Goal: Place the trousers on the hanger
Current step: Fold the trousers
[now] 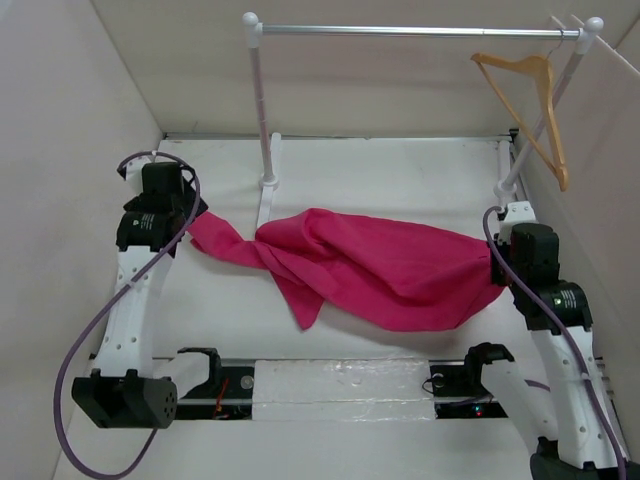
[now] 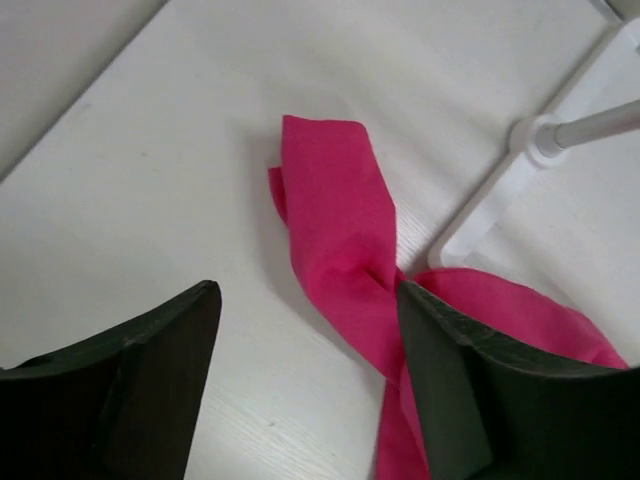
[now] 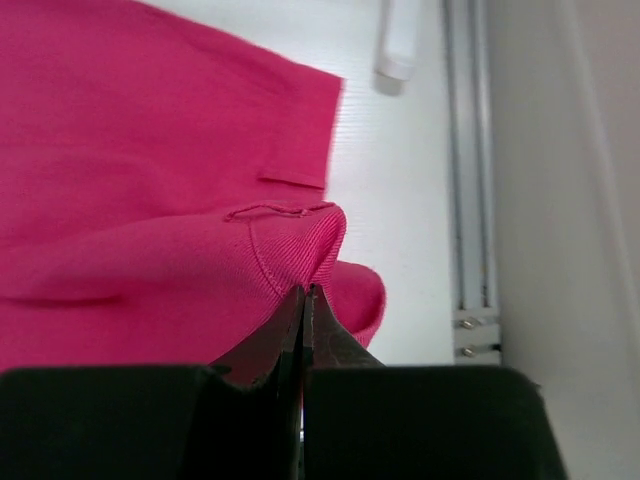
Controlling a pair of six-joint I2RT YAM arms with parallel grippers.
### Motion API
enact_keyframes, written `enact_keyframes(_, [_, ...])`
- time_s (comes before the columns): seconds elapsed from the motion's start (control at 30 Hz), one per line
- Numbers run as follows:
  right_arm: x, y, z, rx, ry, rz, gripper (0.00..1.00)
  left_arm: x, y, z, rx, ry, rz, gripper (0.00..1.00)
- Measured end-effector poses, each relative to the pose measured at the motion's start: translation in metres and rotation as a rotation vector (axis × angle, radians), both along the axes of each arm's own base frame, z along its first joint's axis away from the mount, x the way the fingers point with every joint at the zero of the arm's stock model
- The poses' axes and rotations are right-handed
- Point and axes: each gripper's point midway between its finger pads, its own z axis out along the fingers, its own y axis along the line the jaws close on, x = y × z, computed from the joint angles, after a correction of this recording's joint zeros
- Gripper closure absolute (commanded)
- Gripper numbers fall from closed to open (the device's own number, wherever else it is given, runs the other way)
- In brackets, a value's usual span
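Observation:
The magenta trousers lie crumpled across the middle of the table, with one twisted leg reaching left. The wooden hanger hangs by its hook at the right end of the rail, empty. My left gripper is open high above the leg's end. In the left wrist view the leg lies ahead of the left gripper and runs under the right finger. My right gripper is at the trousers' right edge. In the right wrist view the right gripper is shut on a raised fold of the trousers.
A silver rail on white posts spans the back. Its left post foot stands just behind the trousers, and its right post stands near my right arm. Walls close in on the left, back and right. A white strip lies along the near edge.

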Motion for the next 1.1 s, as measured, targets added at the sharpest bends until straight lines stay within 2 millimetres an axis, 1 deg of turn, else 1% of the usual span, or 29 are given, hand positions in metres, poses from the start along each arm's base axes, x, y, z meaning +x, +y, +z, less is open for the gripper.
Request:
enact_keyframes(0.03, [0.0,0.006,-0.002,0.021,-0.002,0.028,1.0,0.001,-0.003,0.002,-0.016,-0.02,-0.01,0.3])
enact_keyframes(0.07, [0.0,0.01,-0.005,0.036,0.002,0.049,1.0,0.003,-0.008,0.001,-0.034,-0.028,-0.027,0.29])
enact_keyframes(0.1, [0.0,0.014,-0.008,0.047,0.006,0.064,1.0,0.006,-0.014,-0.006,-0.054,-0.028,-0.051,0.3])
enact_keyframes(0.13, [0.0,0.016,-0.012,0.054,0.01,0.079,1.0,0.009,-0.022,-0.018,-0.074,-0.017,-0.077,0.3])
enact_keyframes(0.23, [0.004,0.023,-0.014,0.058,0.015,0.122,1.0,0.012,-0.044,-0.065,-0.139,0.094,-0.141,0.32])
enact_keyframes(0.27, [0.006,0.025,-0.013,0.057,0.012,0.137,1.0,0.016,-0.051,-0.082,-0.161,0.145,-0.156,0.32])
enact_keyframes(0.33, [0.012,0.031,-0.013,0.061,0.009,0.177,1.0,0.031,-0.059,-0.113,-0.195,0.235,-0.164,0.32])
enact_keyframes(0.4, [0.018,0.039,-0.017,0.069,0.003,0.222,1.0,0.049,-0.063,-0.133,-0.21,0.3,-0.163,0.3])
enact_keyframes(0.5, [0.02,0.049,-0.025,0.083,0.017,0.282,1.0,0.081,-0.064,-0.143,-0.199,0.322,-0.159,0.29])
enact_keyframes(0.57, [0.02,0.055,-0.027,0.094,0.016,0.315,1.0,0.098,-0.06,-0.147,-0.171,0.328,-0.149,0.33])
enact_keyframes(0.6, [0.022,0.059,-0.025,0.101,0.007,0.333,1.0,0.103,-0.057,-0.151,-0.153,0.337,-0.141,0.42])
enact_keyframes(0.63, [0.022,0.059,-0.025,0.101,0.006,0.334,1.0,0.105,-0.054,-0.16,-0.135,0.358,-0.132,0.56])
enact_keyframes(0.67, [0.023,0.061,-0.024,0.106,0.0,0.342,1.0,0.102,-0.05,-0.17,-0.116,0.382,-0.129,0.56])
enact_keyframes(0.7, [0.025,0.062,-0.023,0.109,-0.005,0.348,1.0,0.096,-0.048,-0.18,-0.105,0.407,-0.124,0.65])
enact_keyframes(0.73, [0.026,0.063,-0.024,0.111,-0.005,0.352,1.0,0.086,-0.045,-0.19,-0.093,0.438,-0.121,0.8])
enact_keyframes(0.77, [0.027,0.064,-0.024,0.113,-0.003,0.355,1.0,0.078,-0.043,-0.198,-0.085,0.466,-0.118,1.0])
enact_keyframes(0.83, [0.029,0.064,-0.025,0.114,0.006,0.356,1.0,0.062,-0.039,-0.209,-0.065,0.53,-0.114,1.0])
enact_keyframes(0.9, [0.034,0.066,-0.021,0.118,0.01,0.361,1.0,0.057,-0.037,-0.209,-0.061,0.549,-0.112,1.0])
enact_keyframes(0.97, [0.038,0.068,-0.013,0.122,-0.001,0.368,1.0,0.063,-0.04,-0.195,-0.071,0.537,-0.111,1.0])
enact_keyframes(1.0, [0.041,0.069,-0.006,0.122,-0.013,0.372,1.0,0.073,-0.042,-0.181,-0.082,0.505,-0.114,1.0])
enact_keyframes(1.03, [0.043,0.069,0.003,0.12,-0.033,0.374,1.0,0.085,-0.045,-0.162,-0.096,0.457,-0.117,1.0])
enact_keyframes(1.07, [0.045,0.069,0.014,0.118,-0.057,0.377,1.0,0.102,-0.049,-0.135,-0.109,0.39,-0.121,1.0])
enact_keyframes(1.1, [0.046,0.069,0.026,0.115,-0.083,0.379,1.0,0.12,-0.052,-0.103,-0.122,0.296,-0.124,1.0])
